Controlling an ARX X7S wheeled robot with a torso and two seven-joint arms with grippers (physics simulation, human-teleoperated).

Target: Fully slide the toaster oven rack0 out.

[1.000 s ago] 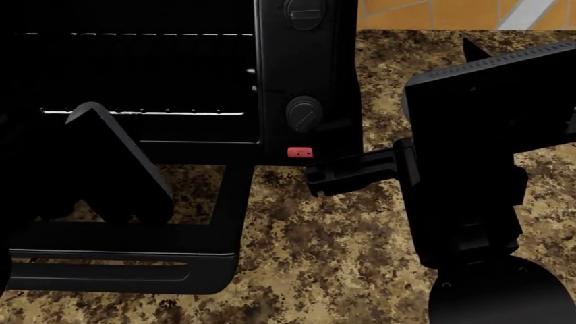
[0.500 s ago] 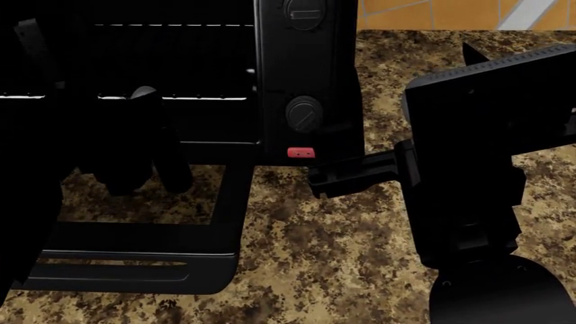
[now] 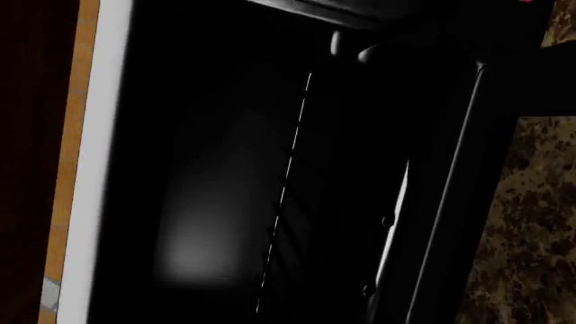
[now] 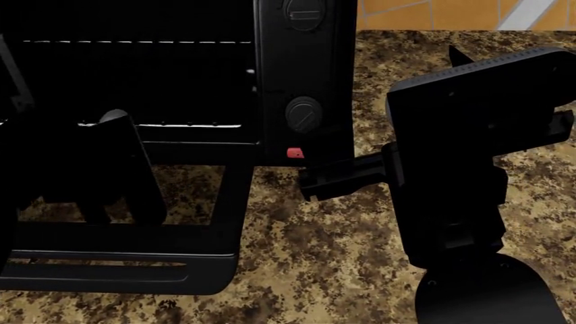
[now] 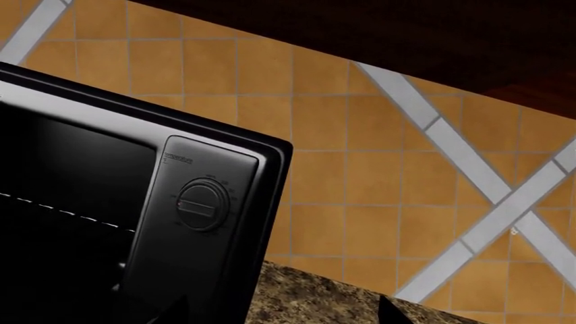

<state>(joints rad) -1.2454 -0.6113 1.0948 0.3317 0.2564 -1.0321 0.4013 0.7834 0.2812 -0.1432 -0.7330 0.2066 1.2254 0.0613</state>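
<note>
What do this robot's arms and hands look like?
Both are plain matte black, with no cables, stickers or sleeves showing. The right arm is a chunky, boxy block with a finely ribbed top edge, ending in a slim, flat-sided right hand. The left hand shows only as a dark wedge-shaped silhouette with a rounded tip; the render is too dark for finer detail.

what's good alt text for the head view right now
A black toaster oven sits on a speckled brown counter with its door folded down flat and a wire rack glinting in the dark cavity. The left arm's hand is at the rack's front edge; the right arm hangs beside the oven.
</note>
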